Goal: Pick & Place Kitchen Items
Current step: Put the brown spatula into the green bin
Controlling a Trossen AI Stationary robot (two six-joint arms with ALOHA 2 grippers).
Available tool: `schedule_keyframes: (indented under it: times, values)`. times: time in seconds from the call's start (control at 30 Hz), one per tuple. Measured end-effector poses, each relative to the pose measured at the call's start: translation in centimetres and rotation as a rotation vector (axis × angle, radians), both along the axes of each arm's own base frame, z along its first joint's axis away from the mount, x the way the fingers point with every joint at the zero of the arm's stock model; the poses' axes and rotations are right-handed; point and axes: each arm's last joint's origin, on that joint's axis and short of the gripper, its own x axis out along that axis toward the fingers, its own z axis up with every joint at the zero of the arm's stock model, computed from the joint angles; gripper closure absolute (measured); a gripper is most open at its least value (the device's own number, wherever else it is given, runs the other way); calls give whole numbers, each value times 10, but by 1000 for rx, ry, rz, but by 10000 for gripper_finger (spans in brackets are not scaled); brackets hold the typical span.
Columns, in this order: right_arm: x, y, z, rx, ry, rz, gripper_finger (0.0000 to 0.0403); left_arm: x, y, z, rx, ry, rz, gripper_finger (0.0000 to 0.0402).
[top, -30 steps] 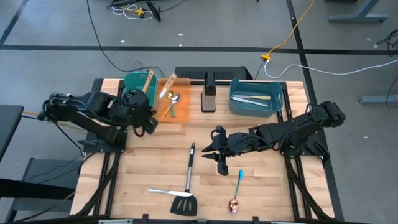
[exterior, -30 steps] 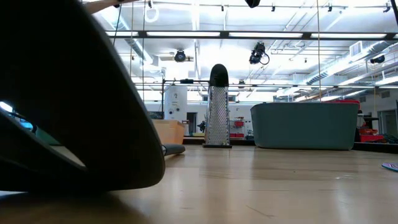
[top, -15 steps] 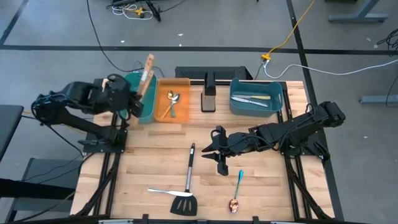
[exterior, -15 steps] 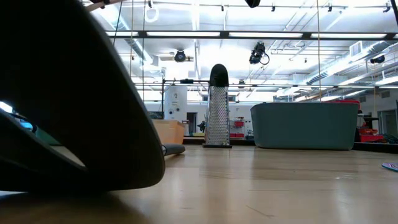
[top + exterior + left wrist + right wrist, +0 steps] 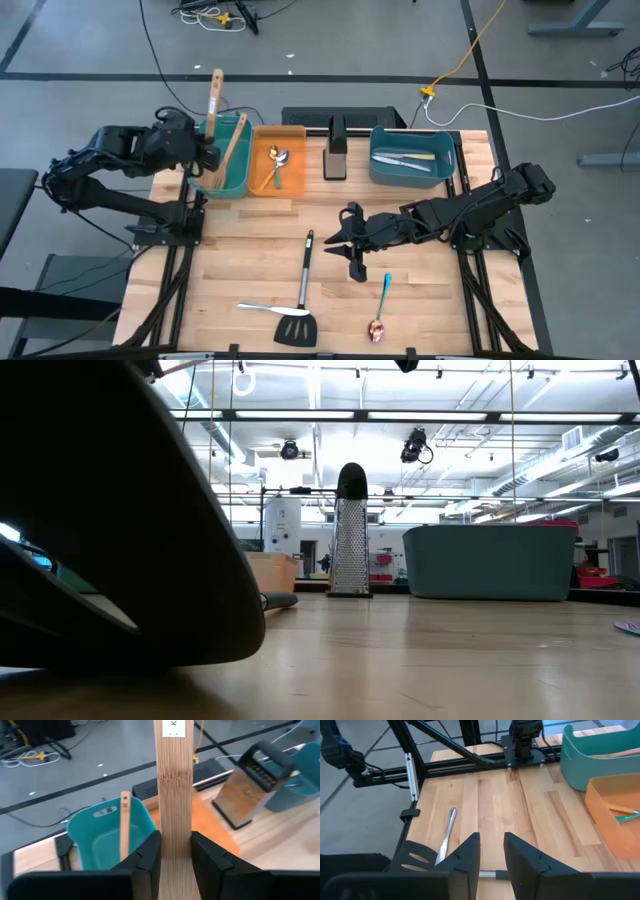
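My left gripper [image 5: 205,152] [image 5: 175,837] hangs over the teal bin [image 5: 225,182] [image 5: 100,840], shut on a pale wooden spatula [image 5: 213,92] [image 5: 175,780]. A second wooden spatula [image 5: 233,148] [image 5: 124,825] leans inside that bin against its wall. My right gripper [image 5: 335,240] [image 5: 492,840] waits open at mid-table, just right of the black slotted turner's steel handle [image 5: 306,262] [image 5: 487,874]. Its fingers are clear of the handle. A silver knife [image 5: 262,308] and a blue-handled spoon [image 5: 384,290] lie flat on the table. My left gripper pinches the spatula's two long edges [image 5: 175,827] between its two fingers [image 5: 150,852], with the broad face toward the wrist camera. The part behind the fingers is hidden by the gripper. The spatula is lifted clear and sticks out past the fingertips, up and toward the far edge.
The orange bin [image 5: 292,182] holding spoons stands right of the teal bin. Then come a metal grater [image 5: 336,150] [image 5: 351,530] and the blue bin [image 5: 442,172] with knives. A large dark shape [image 5: 110,530] fills the left of the low view.
My left gripper has carried the spatula from beside the orange bin toward the table's left and far edge, rising a little. It is now over the teal bin. The spatula has swung with it and points more toward the far edge.
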Motion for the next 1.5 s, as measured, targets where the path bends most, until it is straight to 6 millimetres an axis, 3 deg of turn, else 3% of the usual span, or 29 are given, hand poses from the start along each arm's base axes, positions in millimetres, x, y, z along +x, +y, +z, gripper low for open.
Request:
schedule_keyframes:
  times: [0.87, 1.07, 1.27, 1.5]
  values:
    - [0, -1, 0, 4, -1, -25, 305, -3, 19, -8, 6, 72, 142, 312]
    - [0, -2, 0, -14, -7, -51, 305, 6, 30, -29, 26, 92, 148, 312]
    - [-1, 0, 0, -10, 1, -42, 305, 2, 44, -54, -6, 170, 236, 312]
    - [-1, 0, -1, -15, 2, -40, 305, 5, 59, -71, 13, 69, 218, 312]
